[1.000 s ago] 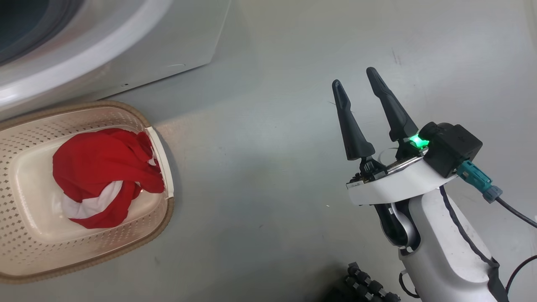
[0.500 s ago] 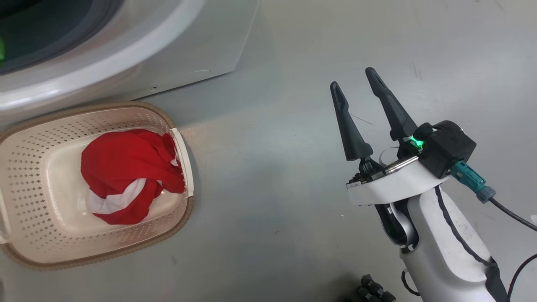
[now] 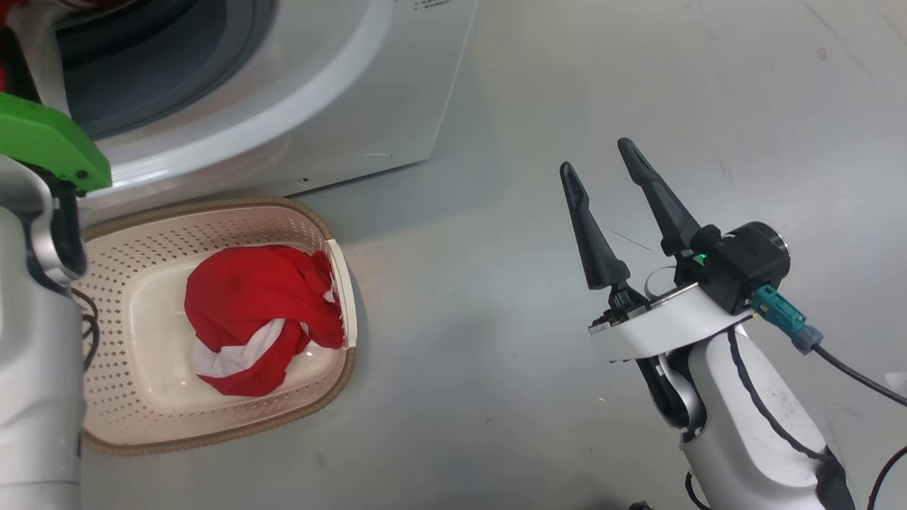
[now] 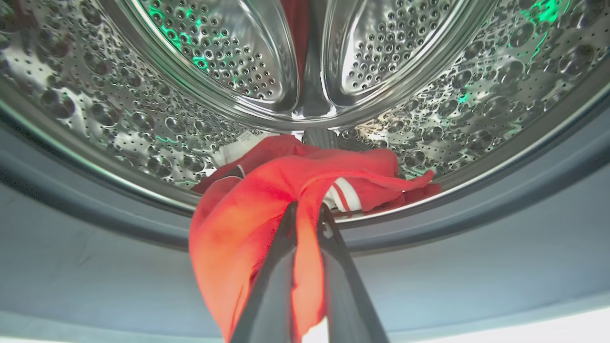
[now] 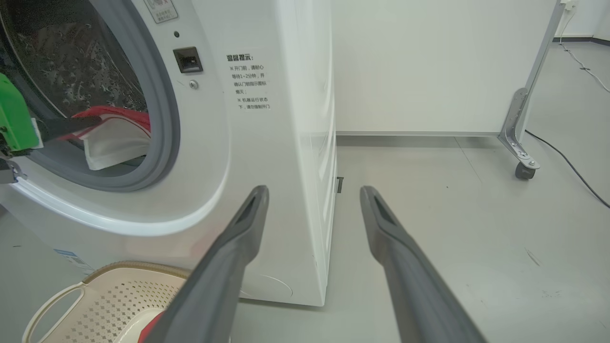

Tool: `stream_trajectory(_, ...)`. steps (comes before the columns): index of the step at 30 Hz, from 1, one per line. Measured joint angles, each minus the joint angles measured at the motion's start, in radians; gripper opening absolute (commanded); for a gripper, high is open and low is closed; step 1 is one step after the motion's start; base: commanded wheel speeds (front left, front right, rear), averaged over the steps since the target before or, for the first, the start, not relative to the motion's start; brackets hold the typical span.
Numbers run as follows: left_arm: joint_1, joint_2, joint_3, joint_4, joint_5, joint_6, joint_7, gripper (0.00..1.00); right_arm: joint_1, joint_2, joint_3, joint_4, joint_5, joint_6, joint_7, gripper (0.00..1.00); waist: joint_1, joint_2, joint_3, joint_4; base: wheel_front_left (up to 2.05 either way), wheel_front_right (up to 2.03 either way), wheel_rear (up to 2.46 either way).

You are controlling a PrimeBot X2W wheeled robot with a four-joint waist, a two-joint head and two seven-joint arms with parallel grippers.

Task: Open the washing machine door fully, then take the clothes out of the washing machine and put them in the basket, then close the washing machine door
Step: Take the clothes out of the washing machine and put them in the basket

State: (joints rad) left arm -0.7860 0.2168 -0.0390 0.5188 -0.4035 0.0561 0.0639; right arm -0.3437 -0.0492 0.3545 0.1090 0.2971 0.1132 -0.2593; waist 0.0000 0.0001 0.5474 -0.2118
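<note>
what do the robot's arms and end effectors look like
Right end effector: two long, tapered black fingers on a white wrist plate, a black camera block with a green light and teal plug trailing a black cable. Left arm: white shell, bright green cover.

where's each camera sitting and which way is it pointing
Head: on the head, looking down at the basket and floor; open right gripper and pale left forearm show.
Left wrist: on the left arm, facing into the drum; left gripper shut on a red garment.
Right wrist: on the right arm, facing the washing machine; its open fingers show.
Head and right wrist share the basket.
</note>
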Motion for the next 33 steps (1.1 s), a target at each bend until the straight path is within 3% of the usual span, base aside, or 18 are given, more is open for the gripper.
stream_trajectory(6, 0.092, -0.046, -0.007, -0.024, 0.0, -0.009, -0.108, 0.0, 0.043, 0.0, -0.002, 0.018, -0.007, 0.0, 0.0, 1.0, 0.0, 0.0, -0.06, 0.017, 0.0, 0.0, 0.0)
stream_trajectory(18, 0.242, -0.086, -0.031, -0.087, 0.011, -0.009, -0.276, 0.0, 0.119, 0.0, -0.01, 0.039, -0.022, 0.003, 0.0, 1.0, -0.0001, 0.0, -0.203, 0.054, 0.0, 0.0, 0.0)
stream_trajectory(33, 0.36, -0.104, -0.03, -0.257, 0.053, 0.009, -0.312, 0.0, 0.209, 0.0, -0.01, 0.045, -0.038, 0.003, 0.0, 1.0, -0.0001, 0.0, -0.36, 0.101, 0.0, 0.0, 0.0)
